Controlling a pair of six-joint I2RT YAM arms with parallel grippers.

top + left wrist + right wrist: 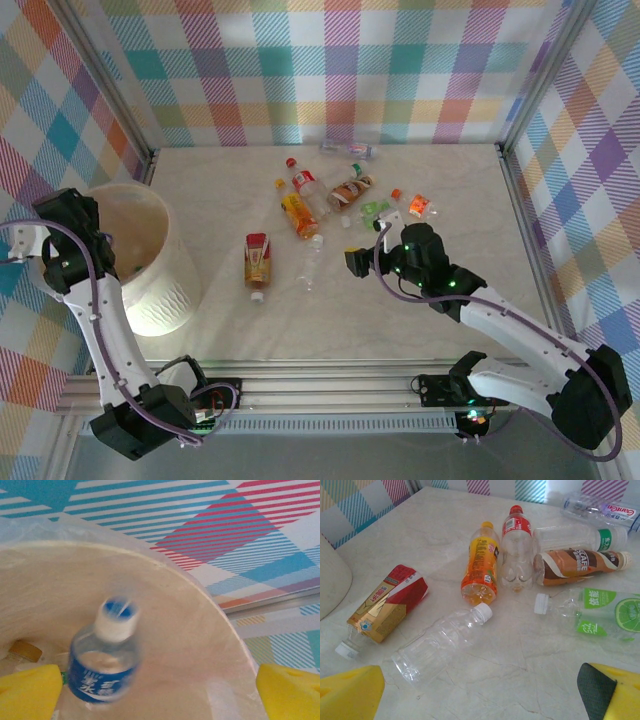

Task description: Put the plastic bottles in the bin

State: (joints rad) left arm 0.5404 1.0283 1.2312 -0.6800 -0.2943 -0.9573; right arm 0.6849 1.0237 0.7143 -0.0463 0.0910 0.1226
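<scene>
The left pincer [160,697] is set wide apart and nothing is gripped. Between its fingers, nearer the left one, a blurred blue-labelled bottle [102,670] is seen cap-up inside the bin [200,630].

The right pincer [480,695] is likewise spread wide and empty. Just ahead of it, a clear unlabelled bottle [440,645] is laid on the table [520,680]. A red-and-gold bottle [385,607] is found ahead-left and a green-labelled bottle [600,615] ahead-right. Farther ahead, an orange bottle [481,565] and a brown-labelled bottle [580,566] are located.
</scene>
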